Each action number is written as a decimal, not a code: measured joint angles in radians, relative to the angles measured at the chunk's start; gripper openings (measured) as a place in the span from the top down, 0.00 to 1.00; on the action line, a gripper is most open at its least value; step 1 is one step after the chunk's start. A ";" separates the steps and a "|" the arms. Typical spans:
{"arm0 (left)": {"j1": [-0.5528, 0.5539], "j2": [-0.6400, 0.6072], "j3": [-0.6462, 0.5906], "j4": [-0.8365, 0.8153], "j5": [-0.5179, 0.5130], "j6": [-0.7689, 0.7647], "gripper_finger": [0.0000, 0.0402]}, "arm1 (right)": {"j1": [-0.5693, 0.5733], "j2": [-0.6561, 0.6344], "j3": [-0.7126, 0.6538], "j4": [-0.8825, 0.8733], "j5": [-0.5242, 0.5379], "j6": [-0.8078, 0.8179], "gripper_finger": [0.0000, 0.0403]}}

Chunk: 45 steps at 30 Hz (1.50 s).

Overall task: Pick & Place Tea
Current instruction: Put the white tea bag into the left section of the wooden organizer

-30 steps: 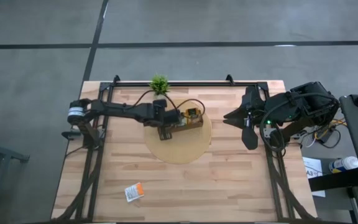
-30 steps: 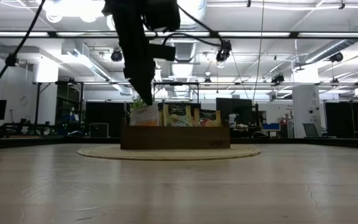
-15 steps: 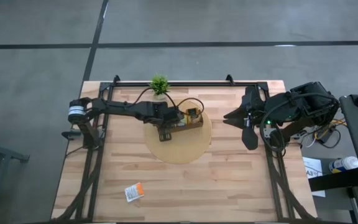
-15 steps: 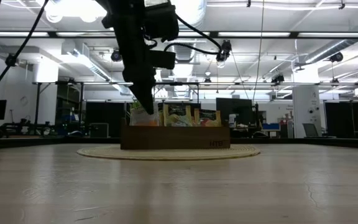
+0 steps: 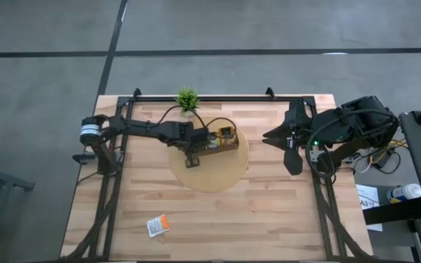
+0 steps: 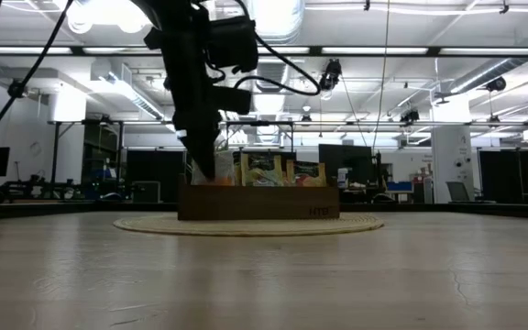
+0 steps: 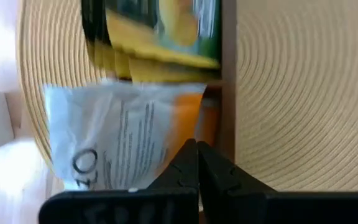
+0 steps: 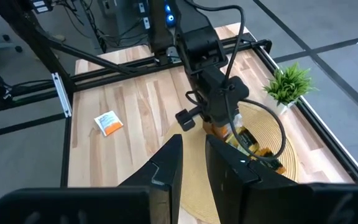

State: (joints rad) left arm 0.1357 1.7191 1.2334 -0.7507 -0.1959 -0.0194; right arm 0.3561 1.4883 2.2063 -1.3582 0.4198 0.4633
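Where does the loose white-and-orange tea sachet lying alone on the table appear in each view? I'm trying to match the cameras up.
High view: loose sachet on bare wood near the table's front edge, left of centre.
Low view: not in it.
Left wrist view: not in it; the sachet seen there is another one, at the tray.
Right wrist view: loose sachet on the wood left of the round mat.
Shared landmark: the round woven mat.

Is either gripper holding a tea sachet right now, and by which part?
Left gripper is shut at a white-and-orange sachet in the tray but isn't holding it; right gripper holds nothing.
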 joint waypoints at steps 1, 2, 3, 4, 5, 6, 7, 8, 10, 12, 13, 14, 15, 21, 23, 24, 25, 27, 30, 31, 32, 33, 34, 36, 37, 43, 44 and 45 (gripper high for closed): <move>-0.002 0.000 0.008 0.003 0.002 0.000 1.00 | 0.000 0.000 0.000 0.000 0.000 0.000 0.83; -0.002 -0.001 0.013 0.006 0.003 0.000 1.00 | 0.000 0.000 0.000 0.000 0.000 0.000 0.83; -0.002 -0.002 0.017 0.009 0.004 0.000 1.00 | 0.000 0.000 0.000 0.000 0.000 0.000 0.83; -0.002 -0.002 0.017 0.018 0.004 0.000 1.00 | 0.000 0.000 0.000 0.000 0.000 0.000 0.83; -0.002 -0.002 0.016 0.033 0.004 0.002 1.00 | 0.000 0.000 0.000 0.000 0.000 0.000 0.83; -0.002 -0.002 0.015 0.052 0.004 0.003 1.00 | 0.000 0.000 0.000 0.000 0.000 0.000 0.83; -0.002 -0.002 0.014 0.068 0.004 0.005 1.00 | 0.000 0.000 0.000 0.000 0.000 0.000 0.83; -0.002 -0.002 0.011 0.080 0.004 0.007 1.00 | 0.000 0.000 0.000 0.000 0.000 0.000 0.83; 0.000 -0.002 0.005 0.096 -0.005 0.013 1.00 | 0.000 0.000 -0.001 0.000 0.000 0.000 0.83; 0.001 0.004 0.003 0.096 -0.037 0.023 1.00 | 0.000 0.000 -0.002 0.000 0.000 0.000 0.83; 0.002 0.008 0.003 0.097 -0.051 0.029 1.00 | 0.000 0.000 -0.002 0.000 0.000 0.000 0.83; 0.004 0.013 0.003 0.097 -0.056 0.037 1.00 | 0.000 0.000 -0.002 0.000 0.000 0.000 0.83; 0.007 0.020 0.003 0.097 -0.058 0.044 1.00 | 0.000 0.000 -0.002 0.000 0.002 0.000 0.83; 0.010 0.075 0.003 0.080 -0.052 0.041 1.00 | 0.000 0.000 -0.002 0.000 0.003 0.000 0.83; 0.008 0.085 0.003 0.068 -0.052 0.038 1.00 | 0.000 0.000 -0.002 0.000 0.003 0.000 0.83; 0.008 0.085 0.002 0.065 -0.055 0.033 1.00 | 0.000 0.000 -0.002 0.000 0.003 0.000 0.83; 0.008 0.083 0.002 0.062 -0.060 0.026 1.00 | 0.000 0.000 -0.002 0.000 0.003 0.000 0.83; 0.008 0.073 0.002 0.060 -0.066 0.018 1.00 | 0.000 0.000 -0.002 0.000 0.003 0.000 0.83; 0.008 0.050 0.013 0.047 -0.066 0.011 1.00 | 0.000 0.000 -0.002 0.000 0.007 0.000 0.83; 0.008 0.041 0.018 0.041 -0.066 0.011 1.00 | 0.000 0.000 -0.002 0.000 0.008 0.000 0.83; 0.008 0.032 0.026 0.033 -0.066 0.010 1.00 | 0.000 0.000 -0.002 0.000 0.008 0.000 0.83; 0.008 0.025 0.035 0.022 -0.066 0.009 1.00 | 0.000 0.000 -0.002 0.000 0.009 0.000 0.83; 0.008 0.018 0.047 0.007 -0.066 0.007 1.00 | 0.000 0.000 -0.002 0.000 0.010 0.000 0.83; 0.008 0.007 0.065 -0.017 -0.065 0.002 1.00 | 0.000 0.000 -0.002 0.000 0.010 0.000 0.83; 0.008 -0.003 0.073 -0.025 -0.064 0.000 1.00 | 0.000 0.000 -0.002 0.000 0.010 0.000 0.83; 0.000 -0.065 0.128 -0.146 -0.015 -0.044 1.00 | 0.000 0.000 -0.002 -0.006 0.008 0.000 0.83; -0.004 -0.082 0.133 -0.175 -0.003 -0.060 1.00 | 0.000 0.000 -0.002 -0.008 0.005 0.000 0.83; -0.011 -0.100 0.135 -0.203 0.012 -0.076 1.00 | 0.000 0.000 -0.002 -0.008 0.003 0.000 0.83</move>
State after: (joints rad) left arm 0.1251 1.6187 1.3682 -0.9539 -0.1837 -0.0953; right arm 0.3558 1.4883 2.2044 -1.3663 0.4227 0.4633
